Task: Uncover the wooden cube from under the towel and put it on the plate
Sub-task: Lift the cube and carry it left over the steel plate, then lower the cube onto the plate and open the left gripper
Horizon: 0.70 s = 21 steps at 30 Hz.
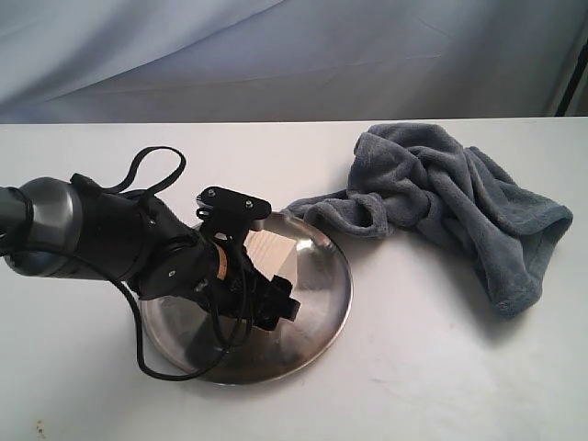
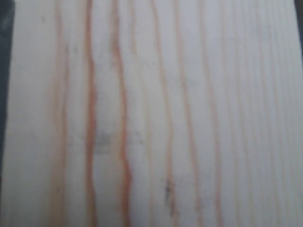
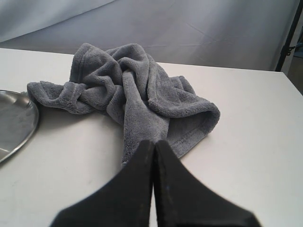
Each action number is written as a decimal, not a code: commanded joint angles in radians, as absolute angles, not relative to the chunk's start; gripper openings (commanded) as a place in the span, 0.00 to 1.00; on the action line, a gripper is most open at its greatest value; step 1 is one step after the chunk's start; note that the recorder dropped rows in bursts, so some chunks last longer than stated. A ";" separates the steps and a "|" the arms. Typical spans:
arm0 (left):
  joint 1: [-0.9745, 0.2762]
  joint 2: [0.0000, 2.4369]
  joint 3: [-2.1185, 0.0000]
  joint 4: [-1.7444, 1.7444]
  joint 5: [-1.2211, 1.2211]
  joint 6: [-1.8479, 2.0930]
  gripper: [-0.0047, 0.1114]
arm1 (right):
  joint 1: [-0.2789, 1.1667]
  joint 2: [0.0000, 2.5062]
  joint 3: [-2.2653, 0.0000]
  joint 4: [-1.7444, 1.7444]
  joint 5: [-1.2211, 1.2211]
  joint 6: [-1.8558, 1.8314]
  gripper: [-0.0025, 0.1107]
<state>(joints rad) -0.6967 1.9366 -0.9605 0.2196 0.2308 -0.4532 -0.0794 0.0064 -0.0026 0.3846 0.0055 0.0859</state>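
Note:
The wooden cube (image 1: 273,254) is pale with reddish grain and hangs just over the plate (image 1: 322,303), a shiny steel dish at front left. My left gripper (image 1: 262,280) reaches over the plate and is shut on the cube, its black fingers on either side of it. In the left wrist view the cube (image 2: 151,113) fills the frame and no fingers show. The blue-grey towel (image 1: 450,197) lies crumpled at the back right, one corner touching the plate's rim. My right gripper (image 3: 154,143) is shut and empty, well away from the towel (image 3: 137,94).
The white table's back edge runs along a pale draped backdrop (image 1: 294,55). The left arm's cables (image 1: 147,170) loop above its wrist. The plate's rim (image 3: 19,127) shows in the right wrist view. Bare tabletop (image 1: 441,367) spreads at the front right.

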 commanded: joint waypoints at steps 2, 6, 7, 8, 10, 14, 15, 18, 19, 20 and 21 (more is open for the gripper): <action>-0.696 1.930 -0.984 0.219 0.350 -0.465 0.87 | -0.079 0.000 0.000 0.390 0.017 0.090 0.05; -0.696 1.930 -1.004 0.219 0.426 -0.465 0.87 | -0.079 0.000 0.000 0.390 0.017 0.090 0.05; -0.696 1.930 -1.006 0.219 0.434 -0.465 0.87 | -0.079 0.000 0.000 0.390 0.017 0.090 0.05; -0.696 1.930 -1.011 0.219 0.443 -0.465 0.87 | -0.079 0.000 0.000 0.390 0.017 0.090 0.05; -0.696 1.930 -1.021 0.219 0.457 -0.465 0.87 | -0.079 0.000 0.000 0.390 0.017 0.090 0.05; -0.696 1.930 -1.048 0.210 0.503 -0.463 0.87 | -0.079 0.000 0.000 0.390 0.017 0.090 0.05; -0.696 1.928 -1.060 0.210 0.525 -0.461 0.87 | -0.079 0.000 0.000 0.390 0.017 0.090 0.05; -0.696 1.907 -1.081 0.210 0.555 -0.433 0.87 | -0.079 0.000 0.000 0.390 0.017 0.090 0.05; -0.696 1.899 -1.083 0.210 0.555 -0.433 0.87 | -0.079 0.000 0.000 0.390 0.017 0.090 0.05; -0.696 1.886 -1.085 0.207 0.553 -0.433 0.87 | -0.079 0.000 0.000 0.390 0.017 0.090 0.05; -0.696 1.872 -1.085 0.200 0.546 -0.431 0.87 | -0.079 0.000 0.000 0.390 0.017 0.090 0.05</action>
<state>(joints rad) -0.6967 1.9144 -1.0734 0.2147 0.5466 -0.4428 -0.0794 0.0064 -0.0026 0.3846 0.0055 0.0859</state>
